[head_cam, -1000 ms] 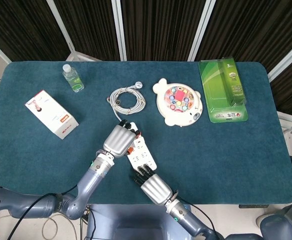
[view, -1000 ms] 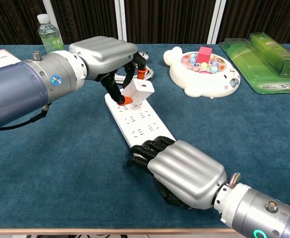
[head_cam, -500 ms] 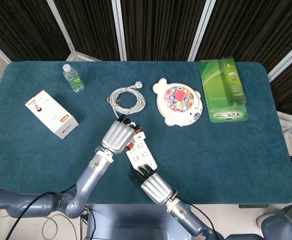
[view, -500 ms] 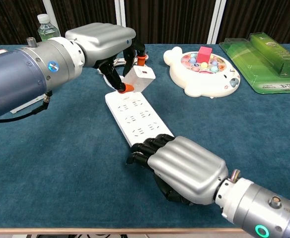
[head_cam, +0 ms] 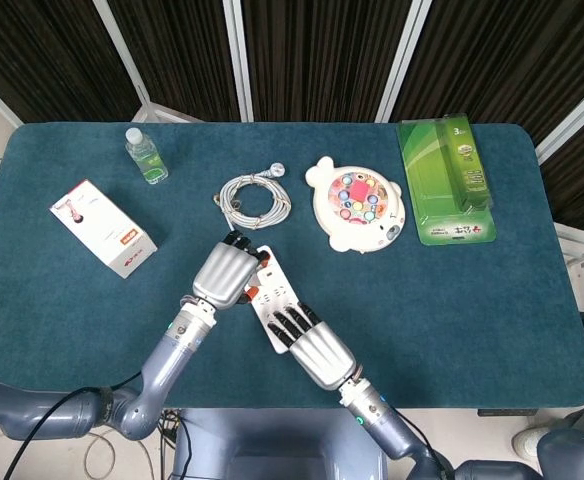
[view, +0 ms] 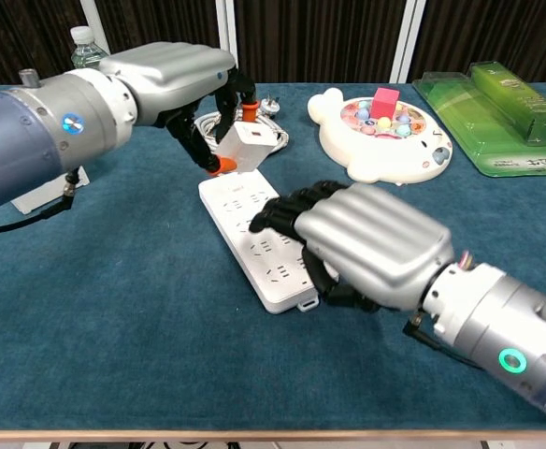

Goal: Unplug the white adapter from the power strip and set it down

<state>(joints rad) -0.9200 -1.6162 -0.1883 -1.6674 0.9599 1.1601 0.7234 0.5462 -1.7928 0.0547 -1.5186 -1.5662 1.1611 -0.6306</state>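
Chest view showed the left hand (view: 175,79) with its fingers (view: 196,150) pinching the white adapter (view: 247,147), which hung clear of the power strip (view: 254,238), just above its far end and tilted; its prongs could not be seen. That lift suggested the unplugging itself was done and only the setting down remained. The right hand (view: 366,243) was palm-down over the near half of the strip, fingers (view: 287,208) slightly spread and lifted clear of the sockets, holding nothing; judging by the pose, it had been there to pin the strip to the table (view: 114,309) so the strip would not rise with the plug. In the head view the adapter (head_cam: 263,264) was mostly hidden beside the left hand's fingers (head_cam: 236,243), while the right hand (head_cam: 316,345) covered the strip's near end (head_cam: 272,300). A coiled white cable (head_cam: 254,196) lay just beyond the left fingers, so a bare patch of table to their side looked the safer spot.
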